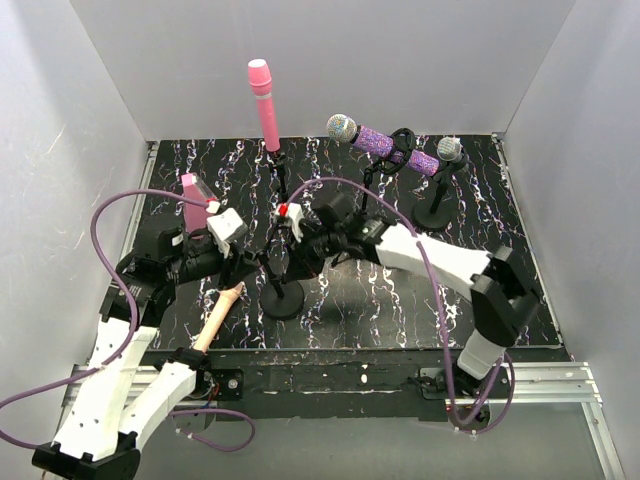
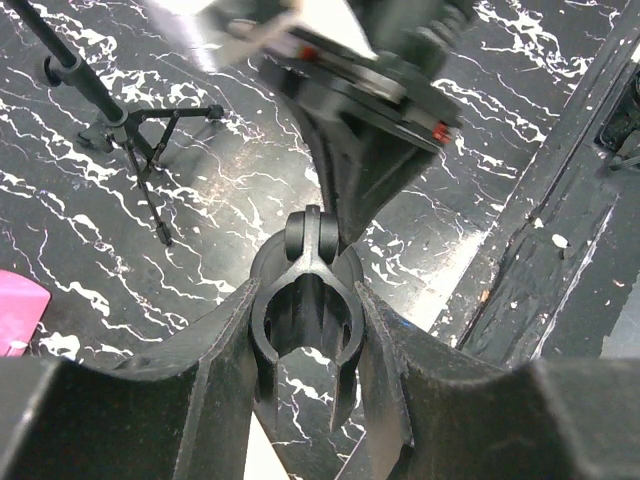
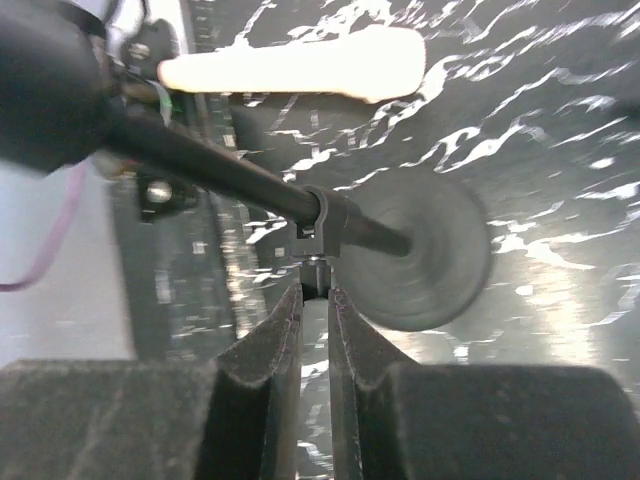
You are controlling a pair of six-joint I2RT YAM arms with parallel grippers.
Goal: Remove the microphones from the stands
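A cream microphone [image 1: 218, 318] lies flat on the black marbled table, left of a black stand's round base [image 1: 283, 298]; it also shows in the right wrist view [image 3: 300, 65]. My left gripper [image 2: 305, 335] is shut on the stand's C-shaped clip [image 2: 305, 300], and the clip holds nothing. My right gripper [image 3: 313, 292] is nearly shut, pinching the small knob [image 3: 313, 275] of the clamp on the stand's pole [image 3: 220, 170] above the base [image 3: 420, 250]. In the top view both grippers, left [image 1: 250, 262] and right [image 1: 285, 245], meet at this stand.
A pink microphone [image 1: 261, 100] stands upright on a tripod stand [image 2: 140, 150] at the back. A purple glitter microphone [image 1: 380, 140] and a second one [image 1: 450, 150] sit on stands at the back right. A pink block [image 1: 196, 192] lies at the left.
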